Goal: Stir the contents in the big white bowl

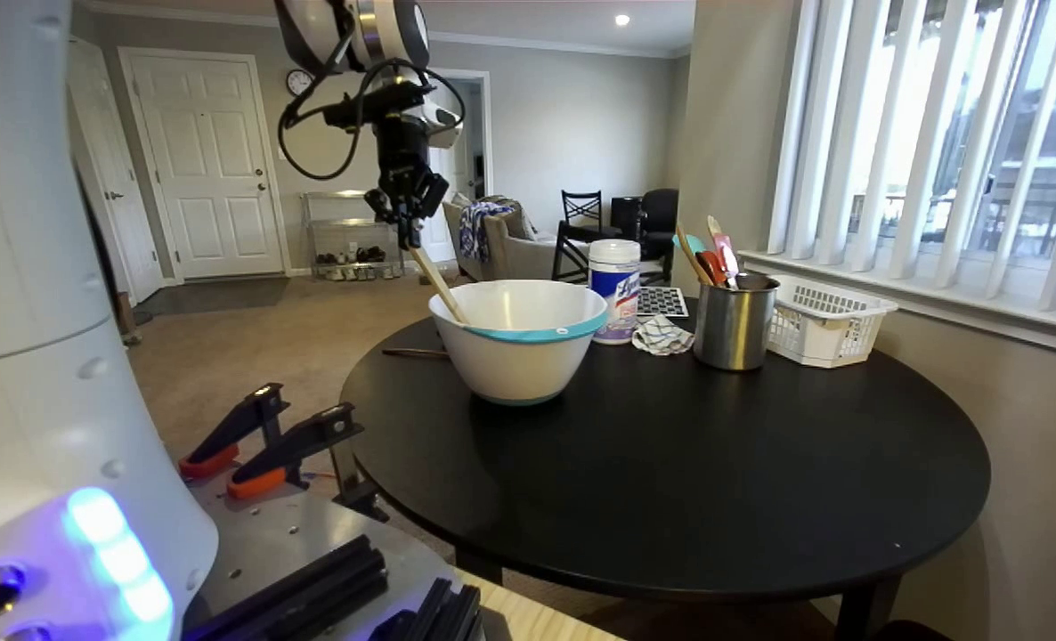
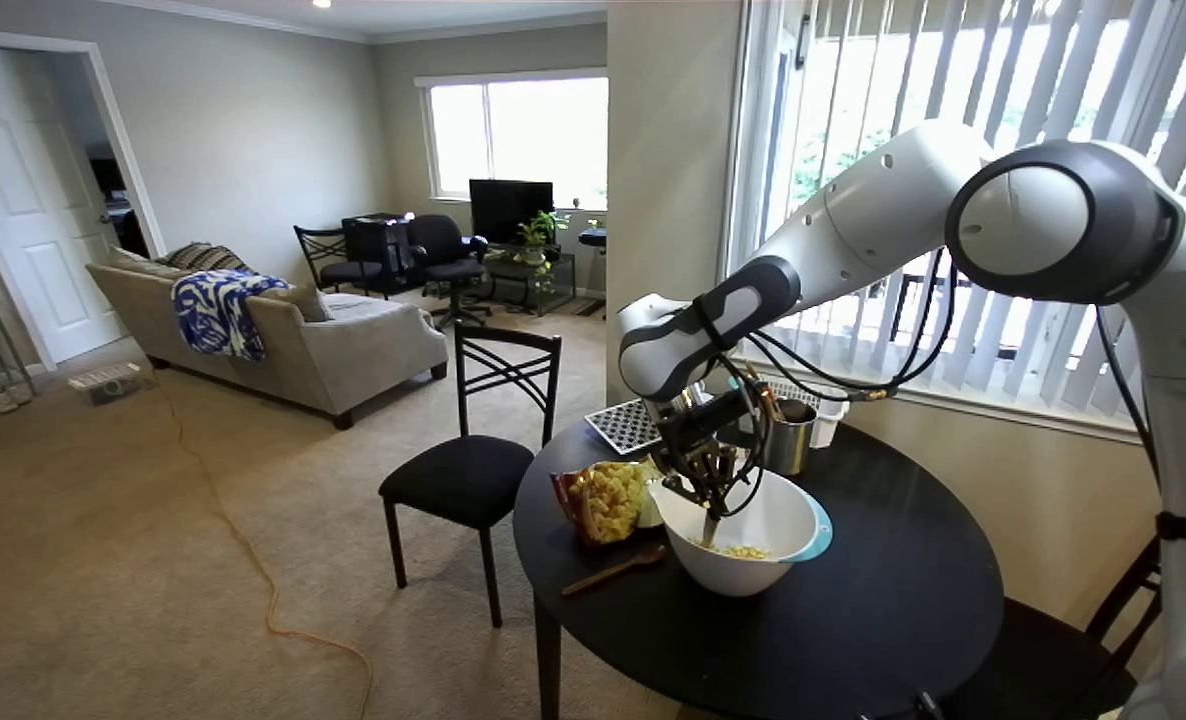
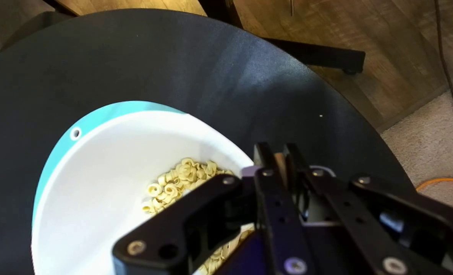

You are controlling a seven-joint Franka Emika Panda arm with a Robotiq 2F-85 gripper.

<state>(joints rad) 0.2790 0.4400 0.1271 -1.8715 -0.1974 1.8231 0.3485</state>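
Observation:
The big white bowl (image 1: 528, 361), with its teal rim, sits upright on the dark round table (image 1: 670, 481). In the wrist view pale curly pasta (image 3: 180, 179) lies at the bottom of the bowl (image 3: 93, 172); part of both is hidden behind my fingers. My gripper (image 1: 410, 235) is above the bowl's rim in an exterior view, shut on a light wooden utensil (image 1: 437, 283). That utensil slants down into the bowl, and its lower end is hidden by the bowl wall there. Between the fingertips in the wrist view, a bit of the wooden handle (image 3: 281, 165) shows.
Beside the bowl lie a dark wooden spoon (image 2: 613, 571) and an open bag of yellow pasta (image 2: 608, 502). Behind it stand a wipes canister (image 1: 615, 307), a crumpled cloth (image 1: 662, 336), a metal cup (image 1: 735, 325) of utensils and a white basket (image 1: 835, 325). A chair (image 2: 468, 475) is near the table.

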